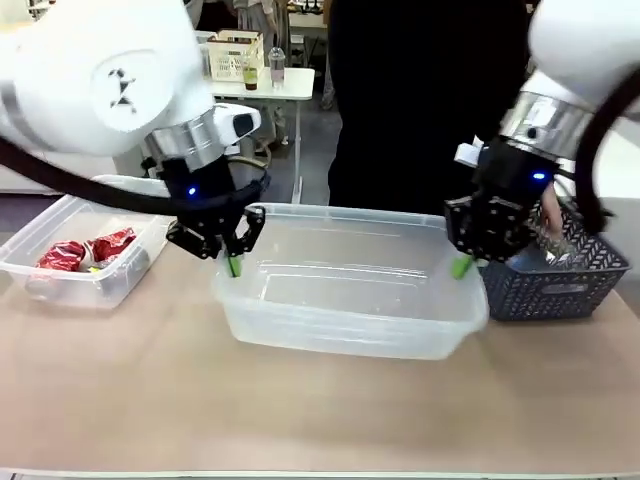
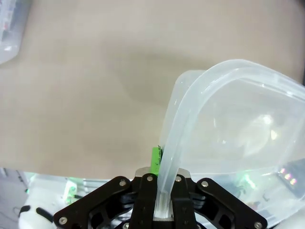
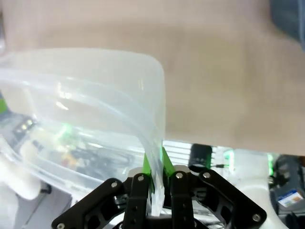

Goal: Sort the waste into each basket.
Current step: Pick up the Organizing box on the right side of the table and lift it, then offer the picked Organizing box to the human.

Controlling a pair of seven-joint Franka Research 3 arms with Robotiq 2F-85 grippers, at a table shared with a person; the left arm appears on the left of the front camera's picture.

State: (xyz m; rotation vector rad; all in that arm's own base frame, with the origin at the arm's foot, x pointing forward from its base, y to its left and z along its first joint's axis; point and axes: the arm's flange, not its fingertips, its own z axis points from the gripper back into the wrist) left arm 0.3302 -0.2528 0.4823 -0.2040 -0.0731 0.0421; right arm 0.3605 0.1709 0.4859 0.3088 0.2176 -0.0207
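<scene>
Beige bench (image 1: 320, 420) is occupied by a clear tub (image 1: 340, 325), clamped at opposite end rims by the left pincer (image 1: 232, 262) and right pincer (image 1: 462, 265).

The front camera sat on the robot's side, between the arms, and looked across the table (image 1: 300, 420) at a person (image 1: 420, 100) standing at the far edge. It took in the whole clear tub (image 1: 340, 320) at middling range. The left wrist camera looked along the left gripper (image 2: 161, 167) from very close, onto one end of that tub's rim and the tabletop beyond. The right wrist camera did likewise along the right gripper (image 3: 155, 164), at the opposite end. All three views shared the tub.
</scene>
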